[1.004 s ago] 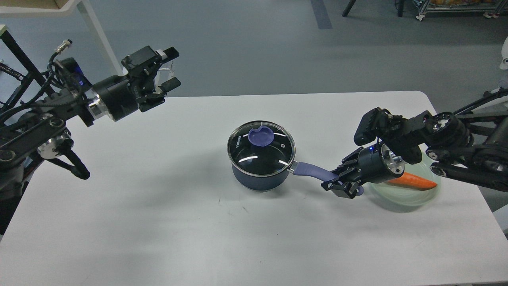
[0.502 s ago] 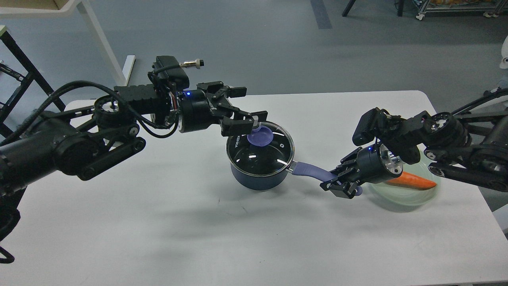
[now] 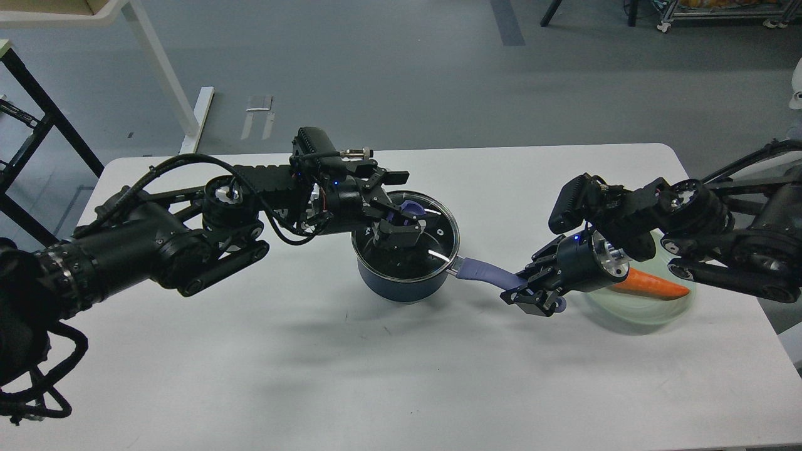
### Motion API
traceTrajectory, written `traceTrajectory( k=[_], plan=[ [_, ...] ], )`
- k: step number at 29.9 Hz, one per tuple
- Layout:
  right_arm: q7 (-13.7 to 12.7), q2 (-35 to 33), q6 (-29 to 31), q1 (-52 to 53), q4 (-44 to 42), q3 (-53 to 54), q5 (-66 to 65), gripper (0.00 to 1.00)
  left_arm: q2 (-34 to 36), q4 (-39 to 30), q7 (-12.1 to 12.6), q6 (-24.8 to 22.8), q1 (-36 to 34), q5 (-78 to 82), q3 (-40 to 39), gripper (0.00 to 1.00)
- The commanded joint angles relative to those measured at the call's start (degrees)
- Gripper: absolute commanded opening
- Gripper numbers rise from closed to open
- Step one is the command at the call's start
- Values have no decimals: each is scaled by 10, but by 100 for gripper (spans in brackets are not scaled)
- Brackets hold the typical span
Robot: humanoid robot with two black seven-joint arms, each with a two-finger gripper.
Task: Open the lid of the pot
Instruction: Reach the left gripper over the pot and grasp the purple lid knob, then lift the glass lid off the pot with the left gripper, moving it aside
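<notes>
The glass pot lid (image 3: pixel 432 241) sits closed on a dark blue saucepan (image 3: pixel 401 285) near the middle of the white worktop (image 3: pixel 313 376), a little toward the far side. Its purple knob (image 3: pixel 411 208) shows only in part, because the left gripper (image 3: pixel 401 222) reaches in from the left and partly covers it. The fingers (image 3: pixel 396 229) of that gripper lie on either side of the knob but are spread wide open, so they only bracket it and do not clamp it. The lid's metal rim lies level on the pot all round, with no gap visible.

The saucepan's purple handle (image 3: pixel 482 272) points to the right and slightly toward the near edge. The right gripper (image 3: pixel 526 291) has its fingers closed on the far end of this handle, with a bit of purple showing beyond them.

Just behind the right gripper, on the right part of the worktop, stands a pale green translucent plate (image 3: pixel 639 310) with a carrot (image 3: pixel 651 285) lying across it; the gripper's wrist covers the carrot's left end. The left arm (image 3: pixel 156 250) reaches in low across the worktop from the left, and the right arm (image 3: pixel 739 250) comes in from the right edge.
</notes>
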Motion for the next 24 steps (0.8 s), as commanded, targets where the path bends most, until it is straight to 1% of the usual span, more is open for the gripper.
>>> traceTrajectory(
  k=[1, 10, 15, 18, 21, 24],
  plan=[
    [0, 0, 1, 4, 0, 0, 0, 27, 1, 2, 0, 2, 13, 1, 3, 99],
    [0, 0, 2, 11, 1, -1, 1, 27, 1, 17, 0, 20, 25, -2, 3, 99],
    [0, 0, 2, 11, 1, -1, 1, 27, -2, 22, 0, 23, 26, -8, 3, 96],
    [0, 0, 2, 11, 1, -1, 1, 27, -3, 22, 0, 23, 26, -6, 3, 88],
    [0, 0, 1, 11, 1, -1, 1, 27, -3, 22, 0, 23, 27, -5, 4, 77],
    [0, 0, 2, 11, 1, -1, 1, 27, -3, 22, 0, 24, 28, -4, 4, 64]
  ],
)
